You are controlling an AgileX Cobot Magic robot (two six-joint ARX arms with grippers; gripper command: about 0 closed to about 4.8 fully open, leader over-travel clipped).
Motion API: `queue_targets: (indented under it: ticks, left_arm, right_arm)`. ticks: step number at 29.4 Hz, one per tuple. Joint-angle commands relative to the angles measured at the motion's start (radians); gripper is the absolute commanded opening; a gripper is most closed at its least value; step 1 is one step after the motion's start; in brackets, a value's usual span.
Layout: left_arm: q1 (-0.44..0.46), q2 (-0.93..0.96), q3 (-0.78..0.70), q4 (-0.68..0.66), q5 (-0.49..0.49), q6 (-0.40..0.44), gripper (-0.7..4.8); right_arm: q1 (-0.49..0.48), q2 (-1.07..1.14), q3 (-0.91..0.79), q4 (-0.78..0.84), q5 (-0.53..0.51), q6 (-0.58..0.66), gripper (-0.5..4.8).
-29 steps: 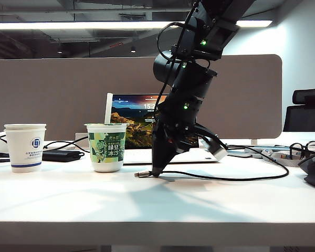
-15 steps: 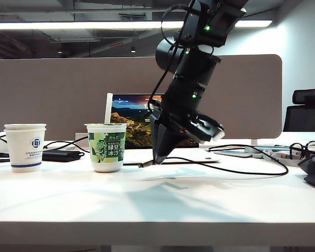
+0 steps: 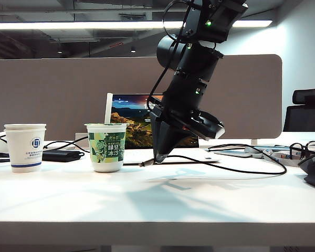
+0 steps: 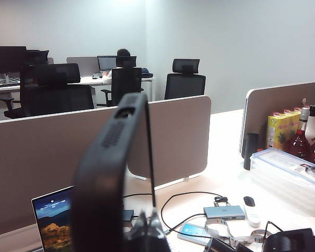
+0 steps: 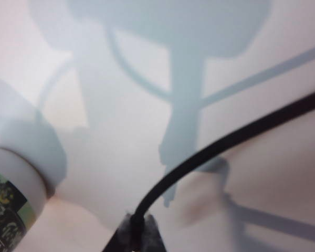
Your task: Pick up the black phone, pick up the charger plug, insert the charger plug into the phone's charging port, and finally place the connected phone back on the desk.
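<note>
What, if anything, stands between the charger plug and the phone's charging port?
Nothing visible. The port sits uncovered on the phone's free end, beyond the left gripper; the right gripper holds the plug's cable over the desk. No view shows both.

Left gripper (image 4: 147, 231) cut off by the frame edge in its wrist view, only the shut fingertips showing; absent from the exterior view. Black phone (image 4: 113, 173) blurred at close range, lower end out of frame, charging port discernible. Right gripper (image 5: 136, 233) cropped likewise, clamped on the blurred cable (image 5: 220, 144). Charger plug (image 3: 145, 164) too small to resolve. Green cup (image 5: 13, 197) half cropped.
</note>
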Motion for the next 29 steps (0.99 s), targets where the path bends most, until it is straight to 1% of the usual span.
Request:
queue_targets:
  ticks: [1, 5, 10, 13, 16, 18, 19, 21, 24, 26, 27, 29]
  left_arm:
    - [0.0, -0.006, 0.008, 0.04, 0.005, -0.003, -0.06]
    - [0.0, -0.006, 0.008, 0.04, 0.005, -0.003, -0.06]
    - [0.0, -0.006, 0.008, 0.039, 0.005, -0.003, -0.06]
    - [0.0, -0.006, 0.008, 0.039, 0.005, -0.003, -0.06]
    - [0.0, -0.006, 0.008, 0.039, 0.005, -0.003, -0.06]
    - [0.0, -0.006, 0.008, 0.039, 0.005, -0.003, -0.06]
    - [0.0, -0.006, 0.008, 0.039, 0.005, -0.003, -0.06]
    - [0.0, -0.006, 0.008, 0.039, 0.005, -0.003, -0.06]
    - [0.0, -0.006, 0.008, 0.039, 0.005, -0.003, -0.06]
    - [0.0, -0.006, 0.008, 0.037, 0.005, -0.003, -0.06]
    - [0.0, -0.006, 0.008, 0.037, 0.005, -0.003, -0.06]
    - [0.0, -0.006, 0.008, 0.035, 0.005, -0.003, -0.06]
  right_arm:
    - [0.0, -0.005, 0.003, 0.003, 0.042, -0.006, -0.07]
    - [0.0, -0.005, 0.003, 0.003, 0.067, -0.006, -0.07]
    - [0.001, -0.005, 0.003, 0.003, 0.13, -0.006, -0.07]
    - [0.0, -0.005, 0.003, 0.005, 0.177, -0.006, -0.07]
    - [0.0, -0.005, 0.003, 0.014, 0.259, -0.008, -0.07]
    - [0.0, -0.005, 0.003, 0.019, 0.275, -0.045, -0.07]
    - [0.0, -0.005, 0.003, 0.028, 0.274, -0.079, -0.07]
    - [0.0, -0.005, 0.003, 0.064, 0.272, -0.193, -0.07]
    - [0.0, -0.011, 0.003, 0.151, 0.246, -0.461, -0.07]
    - [0.0, -0.019, 0.003, 0.22, 0.201, -0.641, -0.07]
    - [0.0, -0.025, 0.003, 0.246, 0.185, -0.705, -0.07]
    - [0.0, -0.042, 0.003, 0.298, 0.156, -0.79, -0.07]
